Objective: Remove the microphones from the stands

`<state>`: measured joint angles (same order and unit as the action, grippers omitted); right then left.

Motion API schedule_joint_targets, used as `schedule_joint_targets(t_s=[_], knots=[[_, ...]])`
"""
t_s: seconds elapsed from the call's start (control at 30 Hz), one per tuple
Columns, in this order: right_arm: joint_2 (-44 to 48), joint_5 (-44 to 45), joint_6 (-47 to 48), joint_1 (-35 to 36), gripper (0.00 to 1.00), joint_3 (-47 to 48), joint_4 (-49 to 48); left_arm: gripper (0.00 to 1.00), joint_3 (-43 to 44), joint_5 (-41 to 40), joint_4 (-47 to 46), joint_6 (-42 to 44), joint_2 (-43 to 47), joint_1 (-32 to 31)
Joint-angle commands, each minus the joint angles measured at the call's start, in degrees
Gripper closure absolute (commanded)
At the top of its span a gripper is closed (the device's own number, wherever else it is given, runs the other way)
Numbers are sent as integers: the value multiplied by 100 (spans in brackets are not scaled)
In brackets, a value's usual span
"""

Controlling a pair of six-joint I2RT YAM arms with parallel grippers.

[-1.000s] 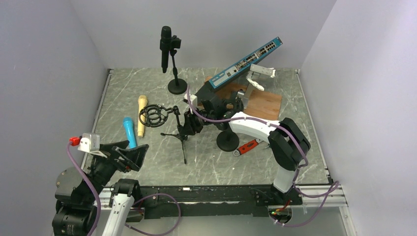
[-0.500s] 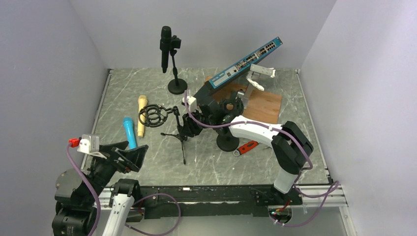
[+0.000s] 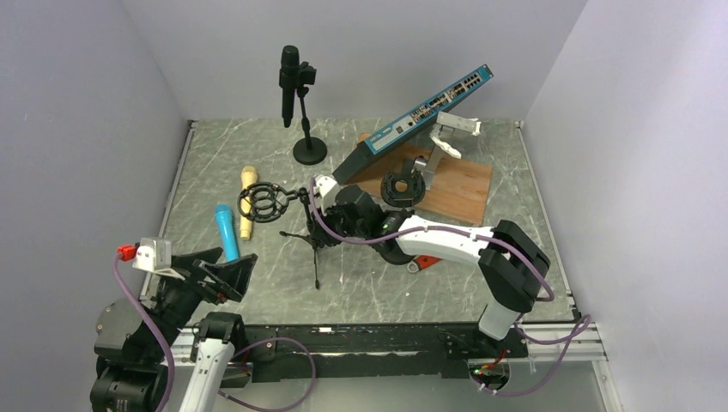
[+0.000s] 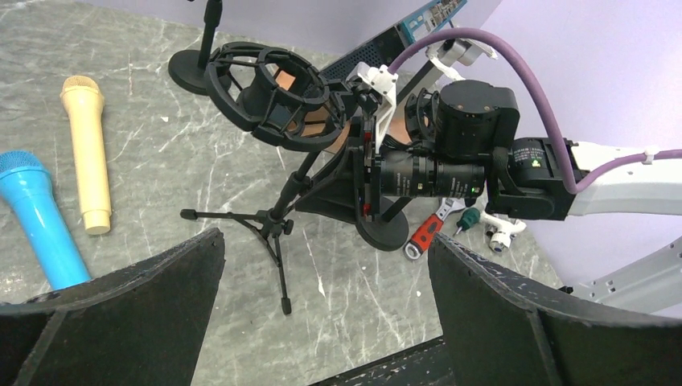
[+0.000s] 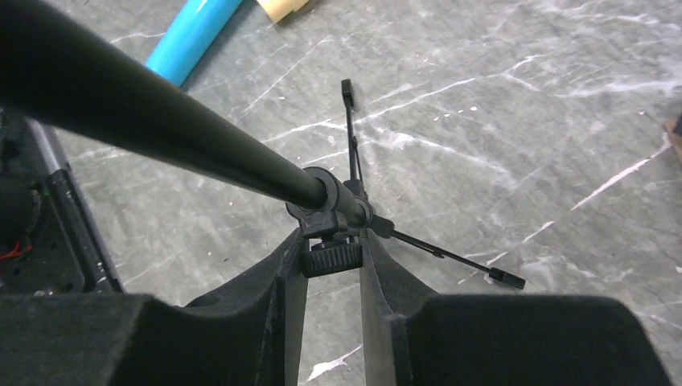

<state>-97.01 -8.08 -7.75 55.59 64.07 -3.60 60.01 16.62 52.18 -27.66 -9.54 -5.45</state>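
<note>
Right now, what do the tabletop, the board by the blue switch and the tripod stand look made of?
Tabletop: grey with white veins, matte; stone or marble-print laminate, can't tell which. Board: reddish-brown with grain lines, so wood or veneer. Tripod stand: smooth black tube with a soft sheen, probably painted metal.

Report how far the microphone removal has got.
Done: nothing; the black microphone sits clipped in its round-base stand at the back. In hand: the right tool pinches the tripod stand by its knob; the left tool hangs open. Left: grasp the microphone and lift it out.
</note>
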Motion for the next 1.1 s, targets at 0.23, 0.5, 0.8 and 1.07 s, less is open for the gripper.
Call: schedule_joint_targets(t_s=[0.23, 0.5, 0.8, 1.07], knots=[[207, 1638, 354, 475, 100, -366, -80, 1, 20, -39, -61, 28, 70, -17], [297, 146, -395, 275, 60, -288, 102, 1, -8, -27, -69, 32, 73, -17], [784, -515, -1677, -114, 33, -109, 838, 1, -118, 12, -132, 3, 76, -17], [729, -902, -1707, -401, 34, 328, 1209, 1, -271, 63, -268, -89, 123, -14]])
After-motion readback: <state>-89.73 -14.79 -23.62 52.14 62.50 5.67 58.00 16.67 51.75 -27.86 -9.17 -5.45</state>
